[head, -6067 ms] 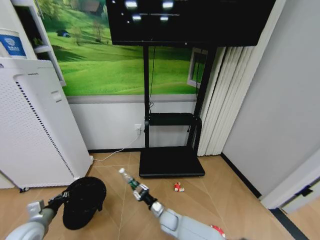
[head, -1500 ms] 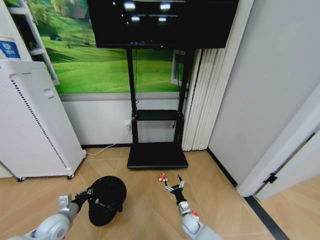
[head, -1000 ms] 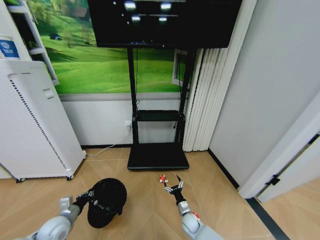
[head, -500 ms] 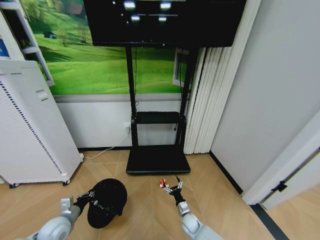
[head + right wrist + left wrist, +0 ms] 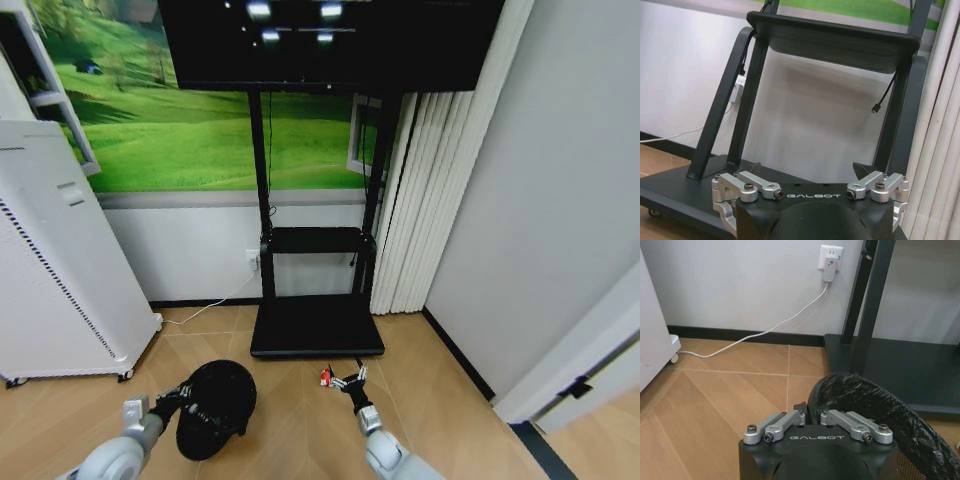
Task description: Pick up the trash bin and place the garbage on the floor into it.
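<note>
Holding the trash bin (image 5: 215, 408) by its rim at about 8 o'clock on the floor (image 5: 290, 400), left gripper (image 5: 170, 403) is clamped on the bag-lined edge. Right gripper (image 5: 349, 381), fingers spread and empty, hovers just beside the small red garbage (image 5: 325, 376) at 6 o'clock. Risk: fingers nudge the scrap toward the TV stand base (image 5: 316, 325), or the thin rim grip slips.
</note>
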Controlling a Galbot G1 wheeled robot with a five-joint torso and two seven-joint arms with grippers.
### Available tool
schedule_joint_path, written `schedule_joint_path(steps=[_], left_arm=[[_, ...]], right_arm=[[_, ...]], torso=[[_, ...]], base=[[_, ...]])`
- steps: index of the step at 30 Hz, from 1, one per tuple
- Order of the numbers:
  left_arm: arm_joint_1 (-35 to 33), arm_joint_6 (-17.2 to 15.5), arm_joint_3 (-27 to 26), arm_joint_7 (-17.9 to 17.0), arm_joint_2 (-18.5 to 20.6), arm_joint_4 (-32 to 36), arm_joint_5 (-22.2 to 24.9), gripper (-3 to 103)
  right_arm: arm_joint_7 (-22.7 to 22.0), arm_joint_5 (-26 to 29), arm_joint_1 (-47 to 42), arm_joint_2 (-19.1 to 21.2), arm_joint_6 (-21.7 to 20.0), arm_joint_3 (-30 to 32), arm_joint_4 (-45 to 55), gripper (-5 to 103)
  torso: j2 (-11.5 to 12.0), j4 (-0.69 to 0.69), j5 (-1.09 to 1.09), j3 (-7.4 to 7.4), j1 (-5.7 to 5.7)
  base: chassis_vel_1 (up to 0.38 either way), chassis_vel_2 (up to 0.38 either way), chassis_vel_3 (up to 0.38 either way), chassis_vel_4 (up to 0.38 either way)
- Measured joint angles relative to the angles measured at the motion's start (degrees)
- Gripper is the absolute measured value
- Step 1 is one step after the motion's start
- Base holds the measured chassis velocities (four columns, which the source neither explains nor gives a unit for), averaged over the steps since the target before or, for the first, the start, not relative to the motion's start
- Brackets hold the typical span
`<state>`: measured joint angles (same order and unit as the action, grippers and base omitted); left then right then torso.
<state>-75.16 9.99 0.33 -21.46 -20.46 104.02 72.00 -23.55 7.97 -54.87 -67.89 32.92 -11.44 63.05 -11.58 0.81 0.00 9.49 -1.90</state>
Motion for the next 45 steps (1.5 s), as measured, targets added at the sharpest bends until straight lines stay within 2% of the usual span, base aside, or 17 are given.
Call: schedule_joint_path(steps=[3,8,12,19,26,30,35,37,45], left_arm=[[0.0,0.0,0.1,0.0,-0.1,0.0,-0.1,7],[-0.1,0.0,0.1,0.0,0.1,0.0,-0.5,7],[-0.7,0.0,0.5,0.0,0.9,0.3,-1.2,7],[-1.4,0.0,0.9,0.0,1.9,0.4,-1.5,7],[-9.5,0.2,-5.4,-0.5,3.8,2.0,-1.4,7],[-11.0,0.3,-7.1,-0.7,5.3,2.7,-0.6,7],[-10.6,0.5,-7.2,-0.8,6.1,2.6,0.5,7],[-10.2,0.5,-6.9,-0.9,6.2,2.2,1.1,7],[-10.1,0.5,-6.3,-0.9,5.0,0.8,0.8,7]], right_arm=[[-0.4,0.2,-0.6,0.3,-0.8,-0.4,0.7,100],[-4.4,-4.2,-1.7,1.0,-3.1,0.3,0.5,100],[-4.7,-3.8,-2.7,2.8,-4.4,0.1,0.7,100],[-3.9,-2.5,-3.1,1.9,-4.9,-0.9,0.1,100],[-2.4,-1.1,0.7,-2.9,-5.0,-5.8,-4.3,100],[-1.6,-0.6,2.5,-5.7,-4.7,-7.8,-7.5,100],[-0.3,0.3,3.9,-7.2,-4.7,-9.0,-10.2,100],[1.1,3.6,5.5,-8.3,-6.1,-10.5,-12.9,100],[2.0,10.4,8.4,-10.2,-10.1,-12.5,-17.8,100]], torso=[[0.0,0.02,0.0,0.02,-0.02],[0.0,-0.01,0.0,0.01,-0.01],[0.0,0.0,-0.01,0.0,0.0],[0.0,0.01,-0.01,0.0,0.0],[0.0,-0.01,-0.01,0.0,-0.01],[0.0,0.0,0.0,0.01,-0.01],[0.0,0.0,-0.01,0.01,-0.01],[0.0,0.0,-0.01,0.01,-0.01],[0.0,0.0,-0.01,0.01,-0.01]], base=[[-0.082,0.096,0.113,-0.075],[-0.032,0.038,0.005,-0.027],[0.0,0.0,0.0,0.0],[0.0,0.0,0.0,0.0],[0.0,0.0,0.0,0.0],[0.0,0.0,0.0,0.0],[0.0,0.0,0.0,0.0],[0.0,0.0,0.0,0.0],[0.0,0.0,0.0,0.0]])
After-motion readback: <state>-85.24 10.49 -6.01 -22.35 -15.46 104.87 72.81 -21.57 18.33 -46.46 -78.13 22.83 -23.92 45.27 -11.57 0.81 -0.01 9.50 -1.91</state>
